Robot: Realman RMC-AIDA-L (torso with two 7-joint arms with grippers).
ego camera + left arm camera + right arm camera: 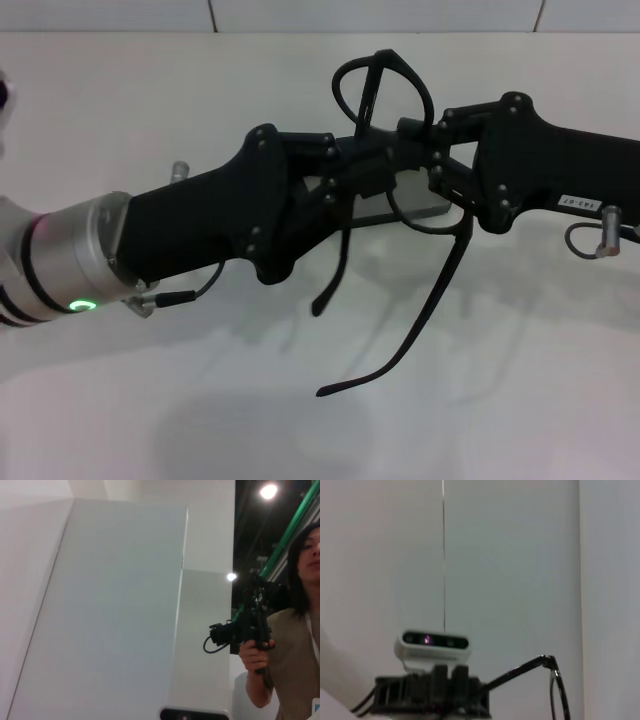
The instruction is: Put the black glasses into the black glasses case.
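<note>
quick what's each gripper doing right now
Left gripper: closed on the black glasses, held above the table.
Right gripper: closed on the same glasses.

Two matte black robot arms, silver-cuffed and cabled.

The left arm (190, 225) wore a smooth black shell that widened toward a linkage of black bars pinned with small dark screws at the left hand (355, 180). Behind the shell sat a brushed silver cylinder (75, 255) ringed with black bands and carrying a lit green ring light (82, 305). A thin black cable with a metal plug (175, 296) looped beneath it. The right arm (560, 175) had the same black casing and screw-studded links at the right hand (445, 150), a small white label with dark print (578, 203), and a grey looped cable ending in a silver connector (606, 230).
</note>
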